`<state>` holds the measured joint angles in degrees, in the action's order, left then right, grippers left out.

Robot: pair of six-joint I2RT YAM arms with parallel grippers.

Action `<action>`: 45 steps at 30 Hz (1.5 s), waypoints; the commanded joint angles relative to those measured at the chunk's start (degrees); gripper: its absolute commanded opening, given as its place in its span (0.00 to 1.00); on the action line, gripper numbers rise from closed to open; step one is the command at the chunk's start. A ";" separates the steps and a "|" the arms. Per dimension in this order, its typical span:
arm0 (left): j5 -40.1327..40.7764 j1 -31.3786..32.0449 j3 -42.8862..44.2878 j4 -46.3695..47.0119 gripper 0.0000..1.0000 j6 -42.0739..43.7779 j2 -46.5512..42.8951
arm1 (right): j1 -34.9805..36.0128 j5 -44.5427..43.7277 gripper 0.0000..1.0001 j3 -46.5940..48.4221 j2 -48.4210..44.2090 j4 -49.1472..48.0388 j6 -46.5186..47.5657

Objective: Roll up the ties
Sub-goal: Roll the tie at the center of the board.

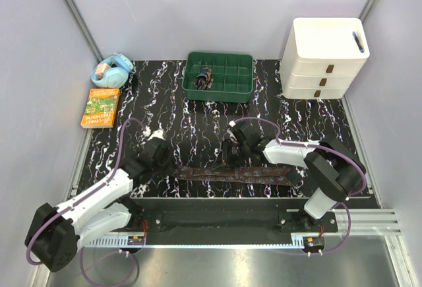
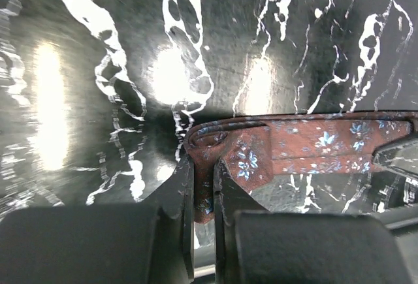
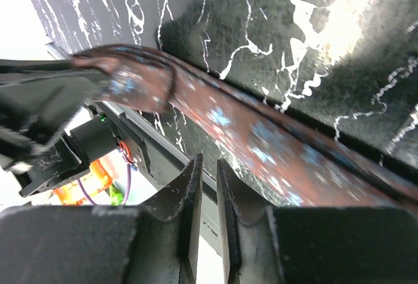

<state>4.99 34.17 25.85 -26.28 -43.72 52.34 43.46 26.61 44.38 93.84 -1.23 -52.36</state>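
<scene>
A tie [image 2: 307,147] is laid along the tabletop [image 2: 98,68]. Its folded end is pinched by the left fingers [image 2: 176,196]. The right fingers [image 3: 183,196] are nearly closed, empty.

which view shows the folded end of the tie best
The left wrist view: the tie lies close and sharp, its folded end pinched in the left gripper. The top external view shows its whole length, but small. The right wrist view shows it blurred, slanting across the frame.
</scene>
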 commanded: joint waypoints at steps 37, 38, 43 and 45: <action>48.00 32.71 42.44 -37.09 0.00 -1.01 53.65 | -14.98 0.55 0.20 -5.80 -9.99 8.61 7.53; 47.92 33.23 42.79 -37.17 0.00 -1.01 54.18 | -15.33 0.63 0.20 -5.88 -10.34 8.88 7.88; 47.21 35.35 43.76 -36.91 0.00 -2.06 56.91 | -17.53 1.07 0.20 -6.24 -11.40 10.02 8.94; 46.86 35.61 44.11 -36.65 0.00 -2.07 58.22 | -17.97 1.25 0.20 -6.32 -11.75 10.29 9.20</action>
<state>51.00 69.25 67.88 -63.09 -44.05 108.71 26.70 26.65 38.52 83.99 7.64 -45.08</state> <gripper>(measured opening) 0.083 0.200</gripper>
